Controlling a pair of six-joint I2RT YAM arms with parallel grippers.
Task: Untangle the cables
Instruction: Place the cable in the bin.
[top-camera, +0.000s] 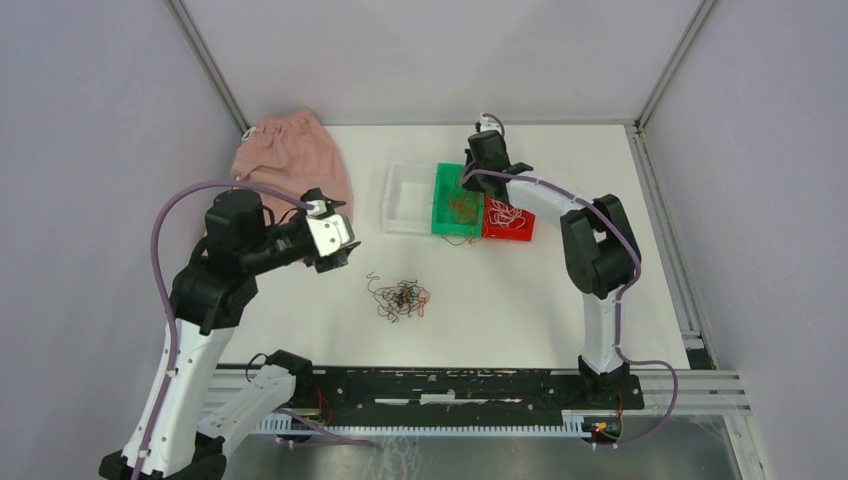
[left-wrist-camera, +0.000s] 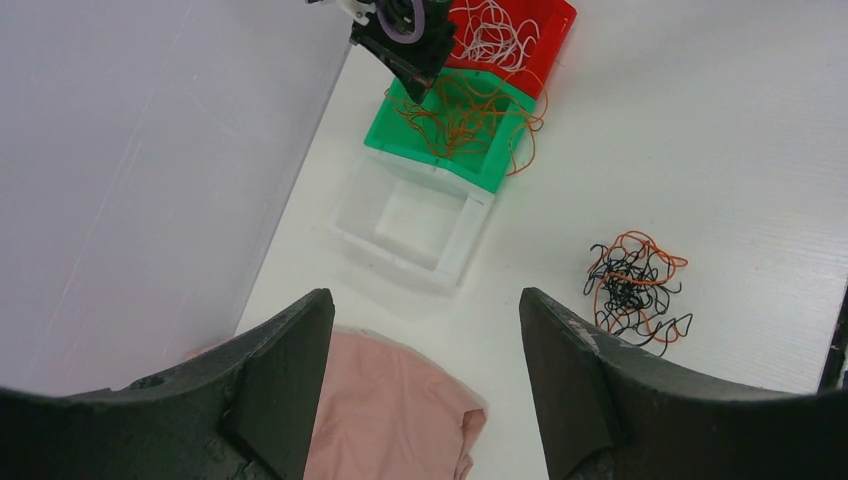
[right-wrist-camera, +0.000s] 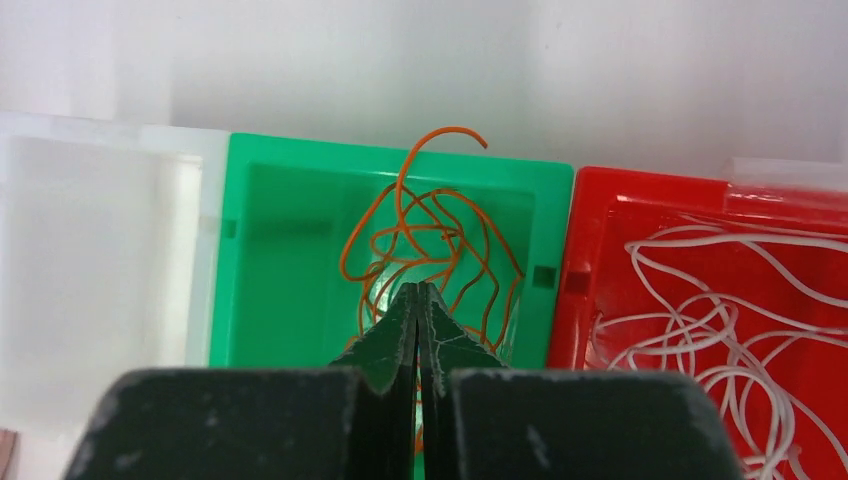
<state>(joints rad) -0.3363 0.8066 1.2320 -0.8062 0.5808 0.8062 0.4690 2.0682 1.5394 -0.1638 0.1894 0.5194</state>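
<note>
Thin orange wiry cables lie in the green plastic bin and white cables in the red bin at its three o'clock, but a black-and-orange tangle at seven o'clock on the white desk looks unsorted, with the right end effector pinched shut above the green bin and the left end effector gaping and empty.

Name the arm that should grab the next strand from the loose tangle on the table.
Left. The left gripper is open and hangs nearer the black-and-orange tangle; the right gripper is shut, far off over the green bin among orange cables.
</note>
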